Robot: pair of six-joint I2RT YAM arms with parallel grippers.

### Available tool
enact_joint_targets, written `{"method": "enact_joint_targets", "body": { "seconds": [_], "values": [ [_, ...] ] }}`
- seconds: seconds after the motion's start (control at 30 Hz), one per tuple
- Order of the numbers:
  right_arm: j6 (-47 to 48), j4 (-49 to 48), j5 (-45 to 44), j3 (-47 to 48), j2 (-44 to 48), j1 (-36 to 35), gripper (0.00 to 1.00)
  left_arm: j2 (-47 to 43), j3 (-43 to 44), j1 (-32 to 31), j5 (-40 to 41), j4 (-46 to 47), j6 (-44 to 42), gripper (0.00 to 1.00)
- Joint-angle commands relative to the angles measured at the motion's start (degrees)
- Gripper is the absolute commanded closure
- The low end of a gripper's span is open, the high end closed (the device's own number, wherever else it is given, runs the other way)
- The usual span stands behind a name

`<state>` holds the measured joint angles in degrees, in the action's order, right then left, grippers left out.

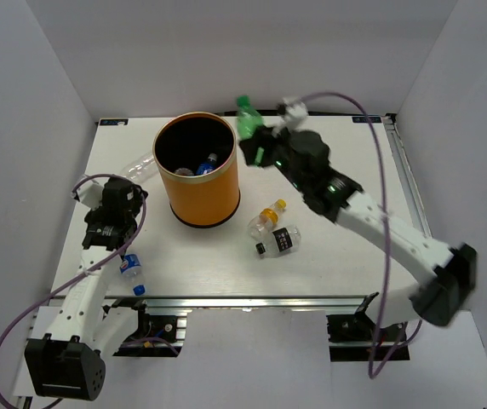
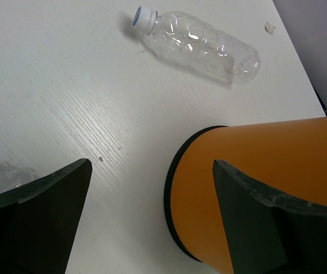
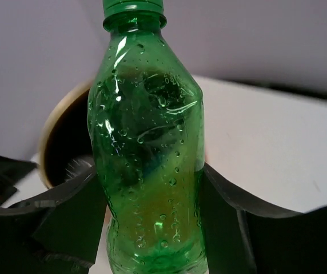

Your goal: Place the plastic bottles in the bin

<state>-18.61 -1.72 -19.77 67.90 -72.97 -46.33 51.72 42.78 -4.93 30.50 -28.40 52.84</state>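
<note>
The premises were a robotics laboratory test cell. A white tabletop (image 1: 184,264) stood enclosed by plain pale partition walls (image 1: 31,102) and was carried on an aluminium extrusion rail (image 1: 252,300). Purple cables (image 1: 381,158) ran to two arms bolted at its edge.

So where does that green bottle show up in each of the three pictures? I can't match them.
Top external: the green bottle is at top centre, just right of the orange bin.
Left wrist: not in it.
Right wrist: it fills the middle, cap up, clamped in the right gripper.
Shared landmark: the bin, seen in all three.
</note>
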Motion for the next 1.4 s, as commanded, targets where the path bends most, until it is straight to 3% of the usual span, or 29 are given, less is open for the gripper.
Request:
{"method": "enact_joint_targets", "body": {
  "seconds": [0.0,0.07,0.1,0.17,0.2,0.3,0.43,0.57,0.83,0.9,1.0,1.17,1.37],
  "values": [
    [14.4,-2.0,16.1,18.5,-18.1,-3.1,0.73,0.0,0.5,0.4,-1.0,0.4,-1.2,0.02],
    [16.8,4.0,17.3,35.1,-29.0,-4.3,0.62,-0.3,0.4,0.4,-1.2,0.3,-1.1,0.02],
    [17.9,9.1,17.4,40.3,-32.1,-4.7,0.47,-0.3,0.3,0.4,-1.2,0.4,-1.2,0.02],
    [18.3,13.5,15.5,53.1,-39.5,-5.7,0.35,-0.4,0.1,0.5,-1.4,0.4,-1.2,0.02],
    [18.1,15.2,15.1,56.2,-41.0,-5.9,0.14,-0.2,0.2,0.5,-1.4,0.4,-1.3,0.02],
    [17.6,18.7,15.9,58.7,-41.2,-6.3,0.11,-0.1,0.4,0.5,-0.8,-0.2,-1.2,0.02],
    [18.3,11.3,15.5,47.7,-33.2,-6.3,0.11,0.3,0.4,0.5,-1.3,0.0,-1.1,0.02],
    [17.7,10.8,13.4,39.6,-23.5,-6.3,0.11,1.0,0.7,0.6,-1.8,0.0,-0.9,0.02],
    [17.7,9.2,6.0,2.7,0.5,-6.3,0.11,1.8,0.7,0.6,-1.8,0.1,-0.4,0.02],
    [5.0,15.5,-7.2,-1.8,5.2,-5.8,0.11,2.1,0.7,0.6,-2.7,0.3,0.7,0.02],
    [-15.5,25.8,-14.5,-8.0,7.1,-4.1,0.11,2.2,0.4,0.6,-4.1,0.6,1.7,0.02],
    [-31.3,25.2,-15.9,-21.1,8.4,-3.5,0.1,2.0,0.4,0.6,-5.1,1.4,0.9,0.02],
    [-44.5,23.2,-21.3,-25.9,6.3,-3.2,0.1,0.1,-0.2,0.6,-4.6,1.3,0.0,0.02]
  ]
}}
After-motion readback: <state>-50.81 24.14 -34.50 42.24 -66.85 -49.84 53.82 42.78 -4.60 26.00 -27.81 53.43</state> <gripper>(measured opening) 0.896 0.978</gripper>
